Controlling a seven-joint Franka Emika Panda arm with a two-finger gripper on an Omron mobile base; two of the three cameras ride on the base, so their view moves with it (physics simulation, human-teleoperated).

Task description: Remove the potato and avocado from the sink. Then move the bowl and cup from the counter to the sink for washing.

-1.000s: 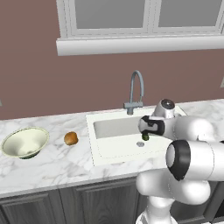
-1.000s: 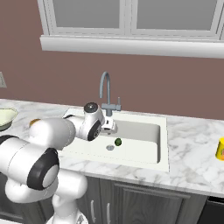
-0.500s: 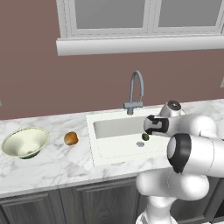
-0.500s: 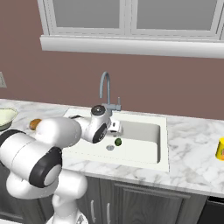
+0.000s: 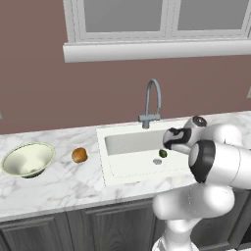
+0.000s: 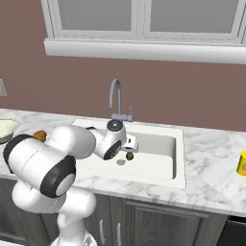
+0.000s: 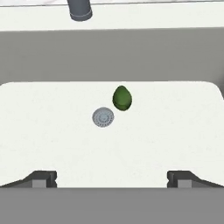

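The dark green avocado (image 5: 163, 153) (image 6: 129, 155) lies on the floor of the white sink (image 5: 131, 142) (image 6: 161, 144), right beside the grey drain (image 5: 157, 161). My gripper (image 5: 171, 140) (image 6: 131, 143) hangs open high above the sink, holding nothing. In the hand view the avocado (image 7: 122, 98) sits ahead of the gripper (image 7: 112, 179), well beyond the fingertips (image 7: 41, 178). The orange-brown potato (image 5: 79, 155) (image 6: 40, 136) rests on the counter (image 5: 59, 182) left of the sink. Farther left stands the pale bowl (image 5: 28, 159) (image 6: 6, 129). The yellow cup (image 6: 241, 163) stands at the far right.
The grey gooseneck faucet (image 5: 152, 100) (image 6: 116, 98) rises behind the sink, close to my hand. A brown wall with a white window sill (image 5: 157, 49) backs the counter. Dark cabinet doors (image 5: 98, 225) run below the worktop.
My hand has shifted a little to the right over the basin, nearer the avocado, with the jaws still wide. The potato, bowl and cup have stayed put.
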